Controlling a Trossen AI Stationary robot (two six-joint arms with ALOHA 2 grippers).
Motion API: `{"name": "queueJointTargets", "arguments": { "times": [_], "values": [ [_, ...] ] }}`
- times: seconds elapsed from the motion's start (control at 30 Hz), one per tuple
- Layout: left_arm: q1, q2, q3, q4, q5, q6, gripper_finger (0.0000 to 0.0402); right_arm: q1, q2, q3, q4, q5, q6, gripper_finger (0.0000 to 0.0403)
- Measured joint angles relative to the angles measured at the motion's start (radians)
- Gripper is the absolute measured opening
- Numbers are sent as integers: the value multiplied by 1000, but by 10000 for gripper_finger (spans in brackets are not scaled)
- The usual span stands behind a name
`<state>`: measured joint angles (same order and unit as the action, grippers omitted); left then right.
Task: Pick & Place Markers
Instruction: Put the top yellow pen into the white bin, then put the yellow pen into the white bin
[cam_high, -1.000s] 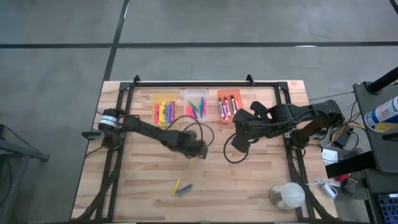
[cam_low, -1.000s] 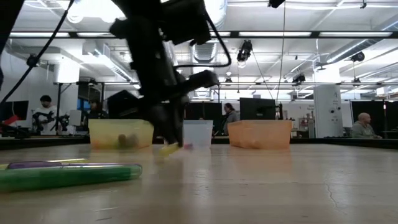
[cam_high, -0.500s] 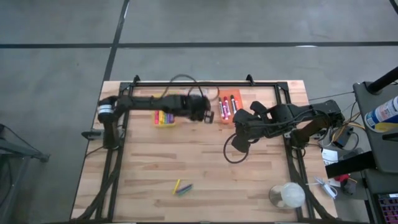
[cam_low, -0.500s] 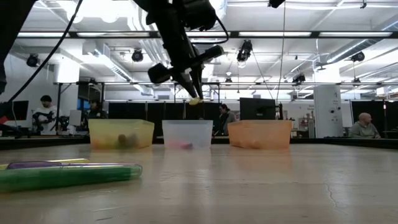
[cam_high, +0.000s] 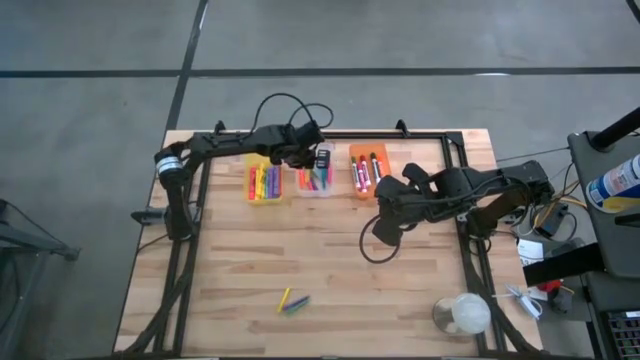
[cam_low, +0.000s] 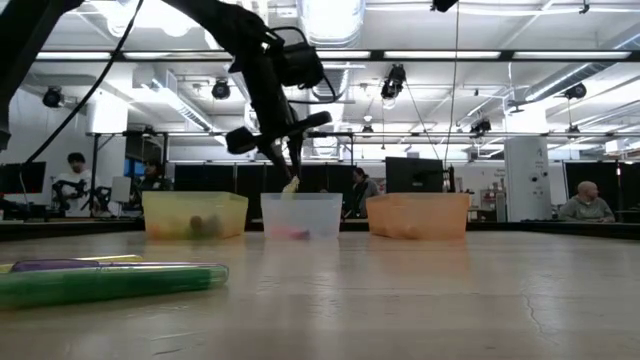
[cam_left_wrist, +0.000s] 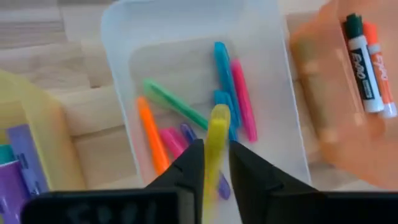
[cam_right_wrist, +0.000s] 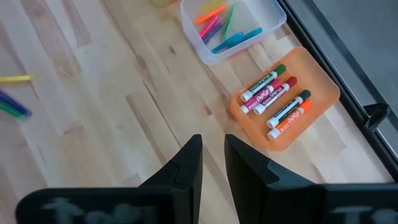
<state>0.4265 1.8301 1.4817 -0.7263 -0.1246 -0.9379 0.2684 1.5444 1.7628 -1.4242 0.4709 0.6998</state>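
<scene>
While the left gripper (cam_left_wrist: 211, 163) hangs over the clear bin (cam_left_wrist: 121, 37), jaws opening on a yellow marker (cam_left_wrist: 216, 140), a skewed release could bounce it off the rim onto the table.

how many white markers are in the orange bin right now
5, lying side by side in the orange bin: green-capped, pink-capped, red-capped, dark-capped, orange-capped. None seems hidden.

A grey concrete floor (cam_high: 90, 110) surrounds the table; bright ceiling lights (cam_low: 150, 15) hang over distant workbenches.
</scene>
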Motion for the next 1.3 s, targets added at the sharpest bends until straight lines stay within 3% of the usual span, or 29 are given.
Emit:
{"name": "queueJointTargets", "arguments": {
  "times": [0.23, 0.47, 1.03, 1.3],
  "values": [
    [-1, 0, -10, 10, 22, -5, 126, 0, 0, 0, 2, 0, -1, 61],
    [-53, -2, -9, 2, 173, -39, 133, 0, 0, 0, 2, 0, -4, 61],
    [-604, -3, -15, -42, 206, -279, 133, 0, -3, 0, -39, 1, -24, 61],
    [-822, -4, -34, -118, 174, -683, 133, 4, -26, 0, -38, 0, -23, 61]
  ]
}}
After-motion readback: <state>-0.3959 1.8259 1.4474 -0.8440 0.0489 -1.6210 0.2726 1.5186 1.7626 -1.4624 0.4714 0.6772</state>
